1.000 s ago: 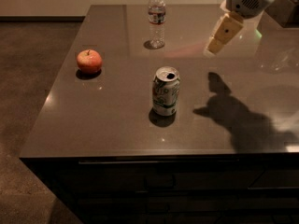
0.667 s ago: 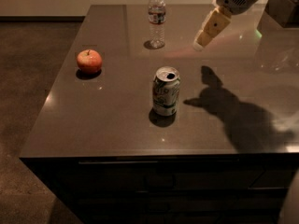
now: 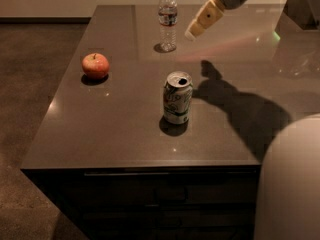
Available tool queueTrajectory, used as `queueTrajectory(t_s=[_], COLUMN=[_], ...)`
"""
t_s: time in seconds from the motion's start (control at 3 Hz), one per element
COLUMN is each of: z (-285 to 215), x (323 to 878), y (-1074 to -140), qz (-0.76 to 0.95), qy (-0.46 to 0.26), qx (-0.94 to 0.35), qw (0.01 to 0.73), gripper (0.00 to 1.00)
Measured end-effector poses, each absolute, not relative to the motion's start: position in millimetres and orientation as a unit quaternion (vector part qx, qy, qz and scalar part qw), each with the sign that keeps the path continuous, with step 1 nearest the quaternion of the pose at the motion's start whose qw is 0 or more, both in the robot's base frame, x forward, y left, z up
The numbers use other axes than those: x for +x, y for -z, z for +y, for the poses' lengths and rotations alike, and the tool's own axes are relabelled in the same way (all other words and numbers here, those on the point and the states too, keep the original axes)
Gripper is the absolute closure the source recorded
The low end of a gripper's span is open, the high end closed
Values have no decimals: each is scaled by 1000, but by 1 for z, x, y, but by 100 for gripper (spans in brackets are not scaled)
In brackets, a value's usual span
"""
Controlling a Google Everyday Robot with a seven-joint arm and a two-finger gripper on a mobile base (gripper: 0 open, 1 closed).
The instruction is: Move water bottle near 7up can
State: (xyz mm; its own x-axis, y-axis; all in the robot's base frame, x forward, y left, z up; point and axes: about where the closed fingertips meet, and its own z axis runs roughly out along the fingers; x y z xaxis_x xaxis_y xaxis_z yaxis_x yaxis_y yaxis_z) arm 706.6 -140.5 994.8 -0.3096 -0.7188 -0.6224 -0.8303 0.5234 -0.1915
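- Fingers (image 3: pixel 202 20): only one cream-coloured shape shows, pointing down and to the left in the view; can't tell whether they're spread or closed.
- Gripper (image 3: pixel 192 33) is in the air over the far part of the table (image 3: pixel 115 134), just right of the water bottle (image 3: pixel 168 20) in the view, at about bottle-top height. Not touching it; a gap shows btw. tip and bottle.
- Water bottle: upright, long axis vertical, white cap pointing straight up, dark-and-red label band round the middle. Stands on the far part of the tabletop.
- 7up can (image 3: pixel 177 98): also upright, long axis vertical, silver top up, w/ the open hole on the right part of the top. It sits nearer the camera than the bottle, about mid-table, well apart from the bottle and roughly in line w/ it front to back.
- Bottle is taller than the can.
- Red apple (image 3: pixel 95 66) sits on the left side of the table, apart from both the bottle and the can.
- Arm's dark shadow (image 3: pixel 240 109) falls on the tabletop right of the can.
- Pale rounded part of the robot (image 3: pixel 292 184) fills the lower right corner.
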Motion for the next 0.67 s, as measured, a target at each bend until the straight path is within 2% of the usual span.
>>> queueTrajectory(t_s=[0.67], z=[-104], x=[762], y=[-999], qz=[802], qy=[-120], qx=[-439], qw=[386], gripper=[0])
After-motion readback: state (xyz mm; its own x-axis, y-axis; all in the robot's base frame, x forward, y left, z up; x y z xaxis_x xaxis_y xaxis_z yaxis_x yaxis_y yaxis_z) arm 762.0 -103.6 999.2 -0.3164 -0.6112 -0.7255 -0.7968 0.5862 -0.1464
